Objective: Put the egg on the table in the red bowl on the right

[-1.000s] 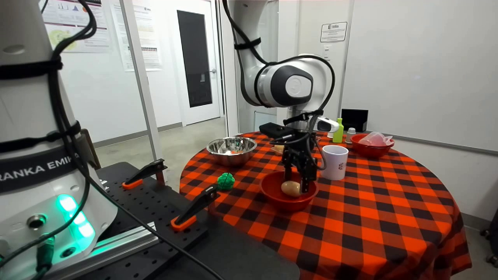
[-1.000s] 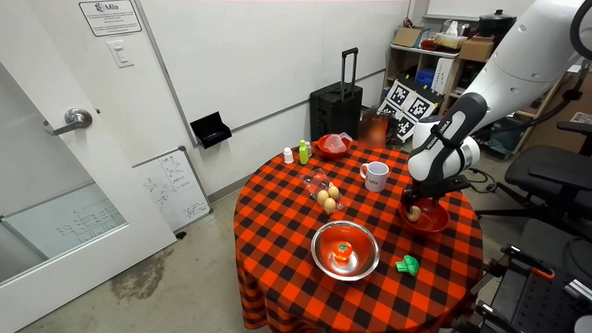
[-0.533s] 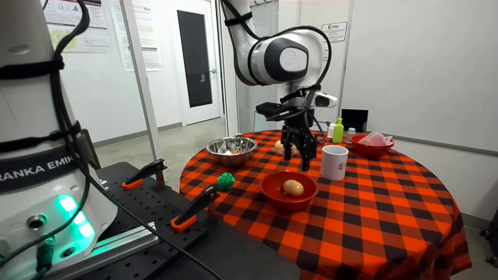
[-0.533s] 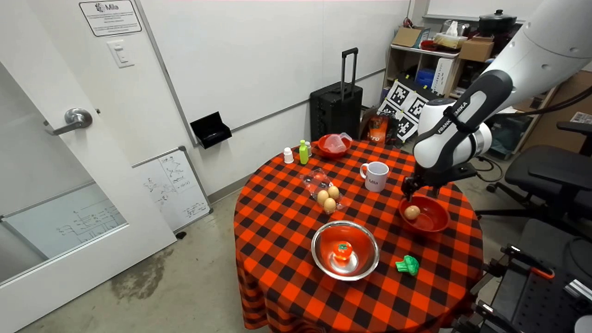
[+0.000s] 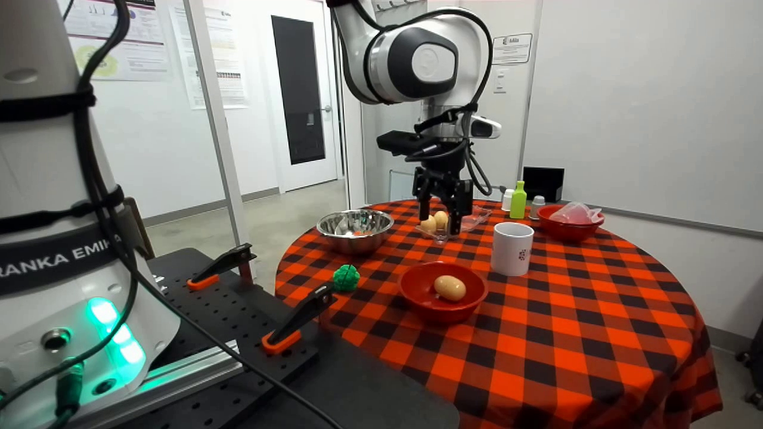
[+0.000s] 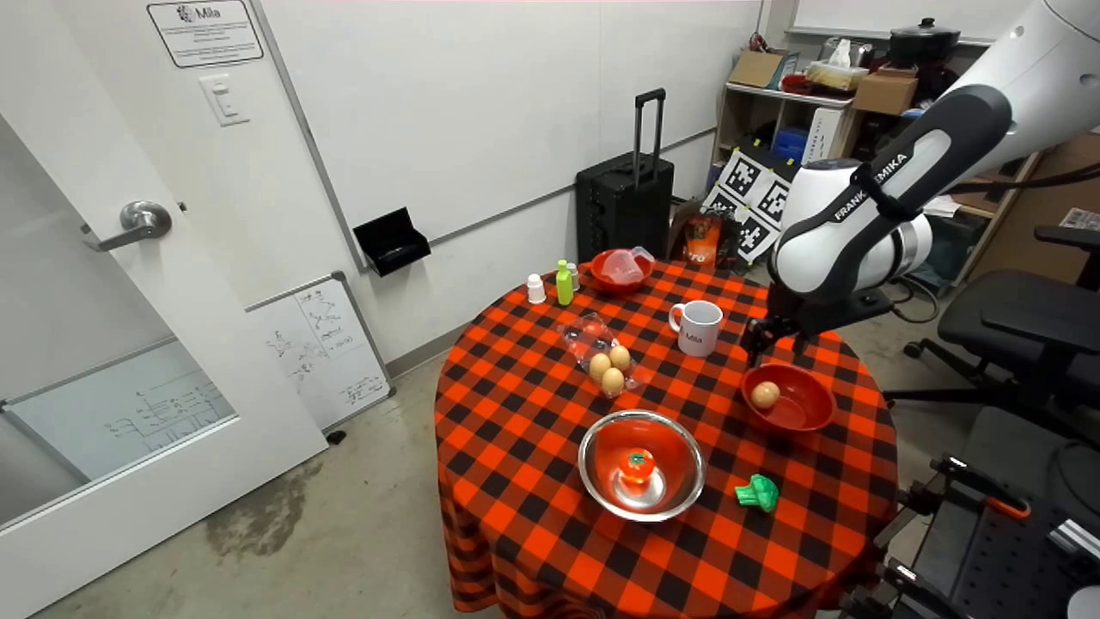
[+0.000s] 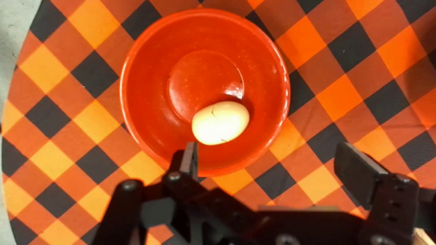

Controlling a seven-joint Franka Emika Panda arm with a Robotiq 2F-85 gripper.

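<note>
The tan egg lies on its side in the red bowl (image 5: pixel 417 301); the egg (image 5: pixel 450 288) touches neither finger. The same egg (image 6: pixel 765 395) and red bowl (image 6: pixel 808 417) show in an exterior view, and the wrist view shows the egg (image 7: pixel 220 123) toward one side of the bowl (image 7: pixel 204 34). The bowl stands on the round table (image 5: pixel 572 333) with its red-and-black checked cloth. My gripper (image 5: pixel 439 225) is raised above and behind the bowl, with its fingers wide apart and nothing between them. It also shows in the wrist view (image 7: pixel 267 148) and in an exterior view (image 6: pixel 776 356).
A white mug (image 6: pixel 699 328) stands close to the bowl. A clear carton with eggs (image 6: pixel 612 370), a metal bowl (image 6: pixel 593 464) with a toy tomato, and green toy broccoli (image 6: pixel 758 493) are around. A further red bowl (image 5: pixel 569 229), a green bottle (image 5: pixel 518 201) and shakers stand at the far edge.
One second ago the fingers were down in the red bowl at the egg. The gripper has risen out and moved back from the bowl. The egg stays in the bowl.
</note>
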